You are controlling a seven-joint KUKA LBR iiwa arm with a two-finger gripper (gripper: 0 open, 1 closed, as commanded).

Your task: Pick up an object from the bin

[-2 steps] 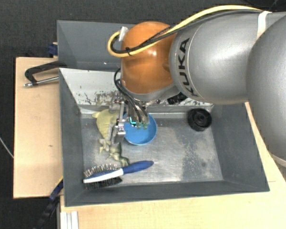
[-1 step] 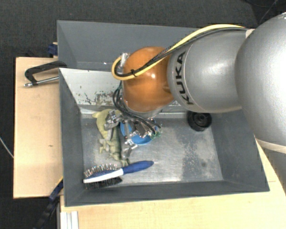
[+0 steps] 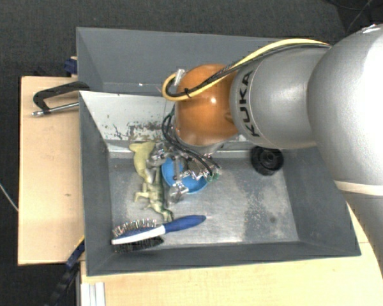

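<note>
- The grey metal bin holds a few loose things, most of them in its left half.
- A brush with a blue handle and dark bristles lies near the near wall, bristle head to the left and handle pointing right.
- A pale yellow-green toy figure lies farther in, stretched from the far wall toward the brush, just left of the end effector.
- A round blue object sits at the bin's middle, directly under the end effector, partly hidden by it and touching or nearly touching the pale figure.
- I cannot tell whether the end effector is open or closed, nor whether it grips the blue object.
- A black round knob-like piece rests by the far wall, to the right, well apart from the blue object.
</note>
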